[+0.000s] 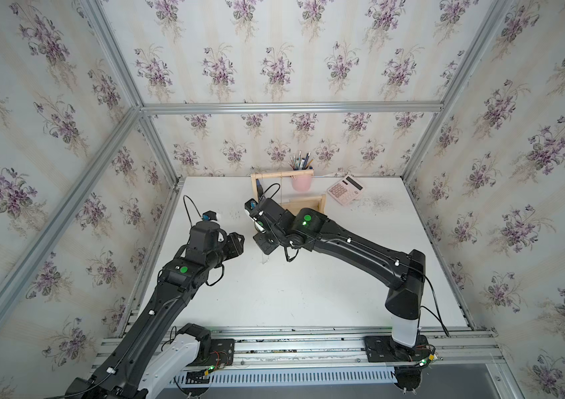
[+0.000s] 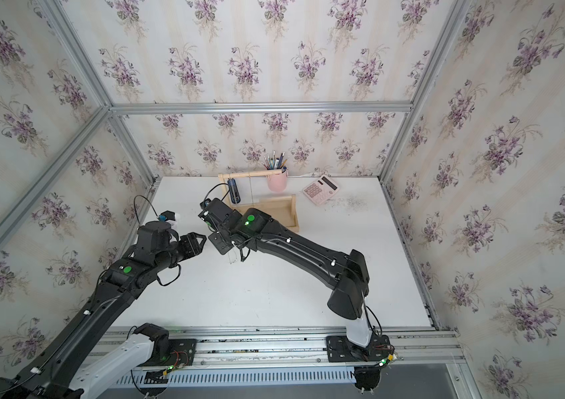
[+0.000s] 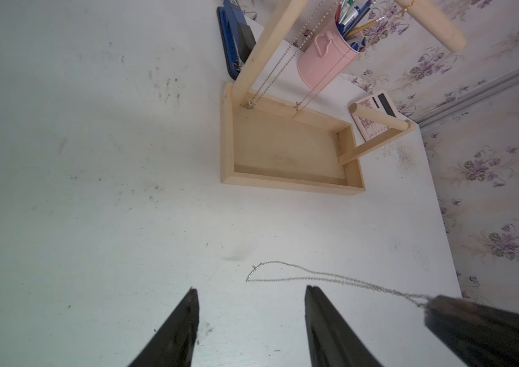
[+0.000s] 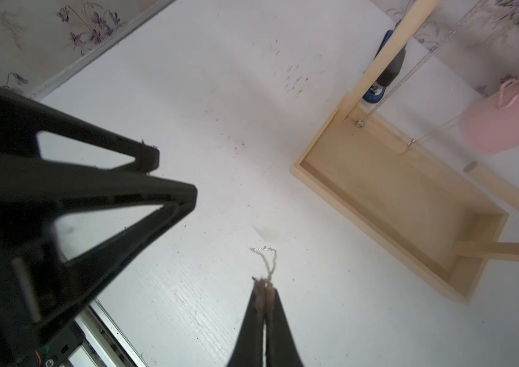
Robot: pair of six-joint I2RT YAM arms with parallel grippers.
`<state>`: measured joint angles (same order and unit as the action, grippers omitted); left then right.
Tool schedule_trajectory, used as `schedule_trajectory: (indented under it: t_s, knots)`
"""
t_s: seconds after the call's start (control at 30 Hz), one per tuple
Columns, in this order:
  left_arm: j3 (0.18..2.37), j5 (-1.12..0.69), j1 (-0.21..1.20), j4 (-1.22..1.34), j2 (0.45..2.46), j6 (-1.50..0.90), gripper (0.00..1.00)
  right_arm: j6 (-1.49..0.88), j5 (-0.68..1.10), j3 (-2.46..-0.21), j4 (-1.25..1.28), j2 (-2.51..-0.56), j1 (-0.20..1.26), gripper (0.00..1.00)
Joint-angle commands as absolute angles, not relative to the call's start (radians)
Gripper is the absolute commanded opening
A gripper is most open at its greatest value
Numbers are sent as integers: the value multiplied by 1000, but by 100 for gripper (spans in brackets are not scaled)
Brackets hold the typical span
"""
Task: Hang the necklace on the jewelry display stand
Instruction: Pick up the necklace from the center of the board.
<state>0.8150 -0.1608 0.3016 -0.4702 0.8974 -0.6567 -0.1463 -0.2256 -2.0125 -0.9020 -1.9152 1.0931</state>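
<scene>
Floral wallpaper [image 1: 49,86], purple violets on cream stripes, covers the left, back and right walls, held in an aluminium frame [image 1: 291,107]. The white table [image 1: 308,293] is scuffed (grey smears and dark specks, thickest toward the back).

At the left, the left gripper [image 3: 252,290] hovers over bare table. Its fingers [image 3: 182,321] are spread apart with nothing between them. Just to its right the necklace [image 3: 347,280], a thin silver chain, hangs as a narrow loop from the right gripper [image 4: 264,284], whose jaws are pinched together on it. Whether the loop's low end touches the table I cannot tell. The necklace is over the middle of the table, nearer the front than the jewelry display stand [image 3: 290,185] and well apart from it.

The stand sits upright at the back, its tray base flat on the table. Two other chains [image 3: 270,78] hang from its top bar down to the tray. A blue and black stapler [image 3: 236,41] lies behind the tall post. A pink pen cup [image 1: 300,183] full of pens stands behind the stand, and to the right of that a pink calculator [image 1: 345,189] lies flat. Along the front edge runs a metal rail [image 1: 308,345] bearing both arm bases.
</scene>
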Motion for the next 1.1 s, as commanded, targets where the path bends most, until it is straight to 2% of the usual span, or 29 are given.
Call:
schedule_trajectory:
  t_s: [0.0,0.63,1.07]
  knots:
    - [814,-252,306,-385,892,-619,56,-107,-269,-2070,-963,-1903,1093,1]
    - [898,-422,382,-332,911,-506,56,-100,-261,-2118,-940,-1847,1094,1]
    - [932,-322,414,-374,915,-466,56,-112,-256,-2121,-903,-1828,1094,1]
